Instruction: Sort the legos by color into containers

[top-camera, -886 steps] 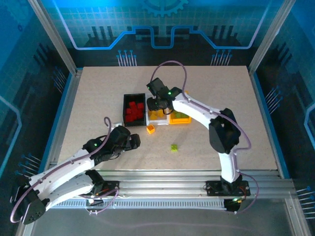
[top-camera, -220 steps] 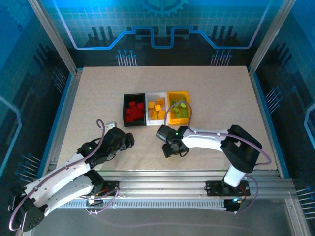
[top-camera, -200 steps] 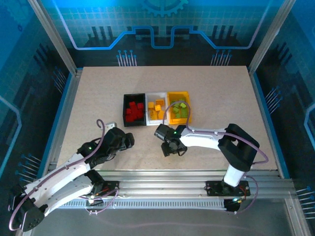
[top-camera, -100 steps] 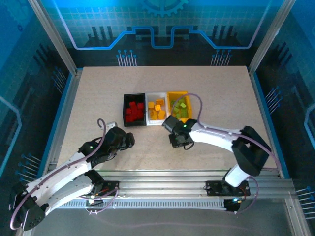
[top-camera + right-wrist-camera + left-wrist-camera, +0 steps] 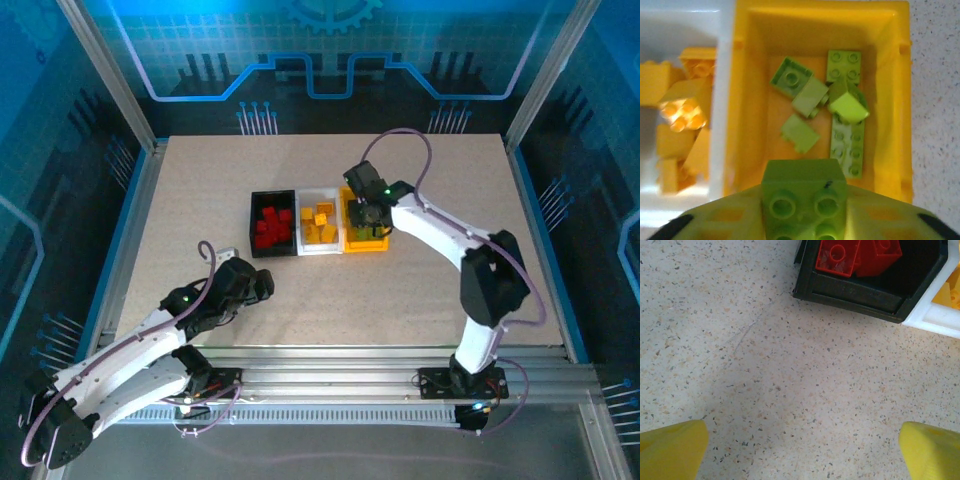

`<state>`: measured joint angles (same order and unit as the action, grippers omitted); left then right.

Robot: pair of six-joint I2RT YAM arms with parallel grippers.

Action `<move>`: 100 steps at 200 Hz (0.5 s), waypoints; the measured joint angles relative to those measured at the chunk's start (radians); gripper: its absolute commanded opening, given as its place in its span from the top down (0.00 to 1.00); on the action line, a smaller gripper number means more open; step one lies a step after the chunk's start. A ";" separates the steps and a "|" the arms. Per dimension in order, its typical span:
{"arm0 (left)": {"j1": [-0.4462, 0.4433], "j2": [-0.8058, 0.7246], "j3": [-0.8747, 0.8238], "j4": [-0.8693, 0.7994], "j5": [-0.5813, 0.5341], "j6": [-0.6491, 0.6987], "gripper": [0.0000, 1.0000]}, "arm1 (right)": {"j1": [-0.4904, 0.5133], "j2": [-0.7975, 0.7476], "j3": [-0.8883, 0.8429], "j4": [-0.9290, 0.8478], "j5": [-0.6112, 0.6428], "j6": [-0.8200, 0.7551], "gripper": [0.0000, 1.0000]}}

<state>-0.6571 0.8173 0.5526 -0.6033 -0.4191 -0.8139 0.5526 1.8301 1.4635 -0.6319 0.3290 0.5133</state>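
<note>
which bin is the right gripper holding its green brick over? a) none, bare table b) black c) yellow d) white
c: the right wrist view shows the green brick in the right gripper over the yellow bin, with other green legos lying inside.

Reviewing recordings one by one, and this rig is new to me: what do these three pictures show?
Two white robot arms are bolted at the near edge of a table. One picture looks down from above and behind them; the other two come from cameras on the wrists. Three bins stand in a row: a black bin of red bricks, a white bin of orange bricks, a yellow bin of green bricks. The right end effector holds a green brick over the yellow bin. The left end effector hangs open over bare table near the black bin.
</note>
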 measured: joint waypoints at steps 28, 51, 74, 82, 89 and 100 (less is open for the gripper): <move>0.000 0.002 0.000 -0.001 0.005 0.000 0.01 | -0.031 0.077 0.048 0.013 -0.011 -0.018 0.33; 0.000 0.015 0.004 -0.005 -0.001 0.000 0.01 | -0.031 0.047 0.039 0.031 -0.024 -0.027 0.28; 0.000 0.034 0.029 -0.020 -0.050 -0.008 0.01 | -0.030 -0.091 -0.064 0.086 -0.029 -0.021 0.24; 0.000 0.037 0.040 -0.017 -0.080 -0.020 0.01 | -0.030 -0.155 -0.113 0.101 -0.029 -0.016 0.23; 0.001 0.037 0.046 -0.010 -0.115 -0.024 0.01 | -0.030 -0.220 -0.161 0.116 -0.027 -0.009 0.22; 0.004 0.037 0.049 0.027 -0.174 -0.017 0.01 | -0.030 -0.309 -0.224 0.129 -0.022 0.000 0.21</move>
<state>-0.6533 0.8539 0.6014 -0.5758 -0.5926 -0.8310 0.5224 1.5211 1.2400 -0.5030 0.3073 0.5133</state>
